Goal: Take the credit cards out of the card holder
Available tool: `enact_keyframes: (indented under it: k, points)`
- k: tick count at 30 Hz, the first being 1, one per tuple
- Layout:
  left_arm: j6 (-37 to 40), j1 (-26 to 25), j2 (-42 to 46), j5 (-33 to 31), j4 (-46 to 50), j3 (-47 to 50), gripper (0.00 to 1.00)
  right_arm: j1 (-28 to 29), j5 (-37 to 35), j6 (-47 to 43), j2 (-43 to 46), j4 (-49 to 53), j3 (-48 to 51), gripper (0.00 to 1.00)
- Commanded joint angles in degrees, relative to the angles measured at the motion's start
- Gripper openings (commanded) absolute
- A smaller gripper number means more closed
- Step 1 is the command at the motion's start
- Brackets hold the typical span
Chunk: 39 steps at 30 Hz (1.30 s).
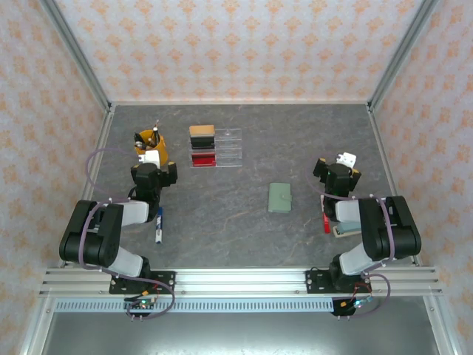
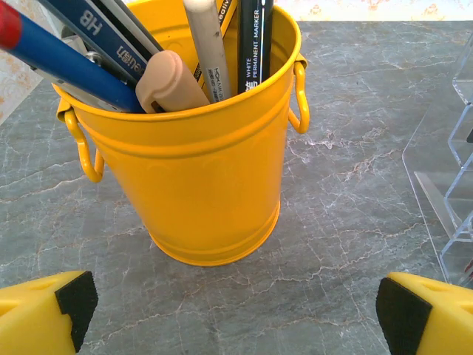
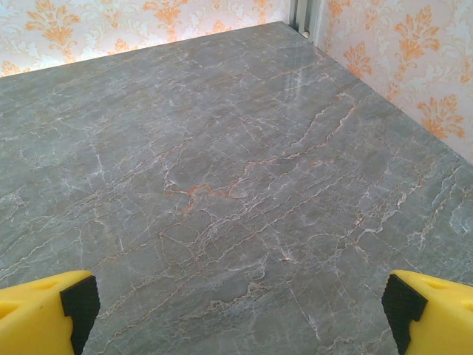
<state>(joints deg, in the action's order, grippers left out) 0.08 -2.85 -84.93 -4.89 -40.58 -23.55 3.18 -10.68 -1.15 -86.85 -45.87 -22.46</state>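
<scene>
The card holder [image 1: 281, 197], a small sage-green wallet, lies folded shut on the grey table right of centre. The credit cards are hidden. My left gripper [image 1: 151, 158] hangs at the back left, far from the holder. In the left wrist view it [image 2: 236, 303] stands open with bare table between its yellow fingers [image 2: 44, 310], just short of a yellow pen bucket [image 2: 196, 155]. My right gripper [image 1: 342, 166] is to the right of the holder and a little beyond it. The right wrist view has it [image 3: 236, 307] open over bare marble, nothing between the pads [image 3: 403, 307].
A clear acrylic tray [image 1: 229, 148] at the back centre holds tan, black and red flat things. The yellow bucket [image 1: 150, 142] of pens stands left of it. A blue pen [image 1: 158, 225] lies by the left arm. Red [image 1: 325, 222] and teal [image 1: 346, 231] items lie by the right arm.
</scene>
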Motion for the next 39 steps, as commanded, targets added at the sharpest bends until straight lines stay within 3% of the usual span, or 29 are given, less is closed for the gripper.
enact_keyframes:
  k: [1, 34, 39]
  points:
    - [0.78, 0.22, -0.92, -0.07, -1.9, -1.06, 1.0, -0.28, -1.18, 0.81, -0.1, -0.01, -0.63, 1.0]
    - [0.79, 0.22, -0.75, -0.04, -2.16, -0.85, 1.0, -0.29, -1.01, 0.73, 0.05, -0.61, -0.22, 1.0]
    - [0.61, 0.22, 3.18, -0.4, 4.88, -3.15, 1.0, -0.27, -0.22, 0.31, 3.56, 4.06, -1.36, 1.0]
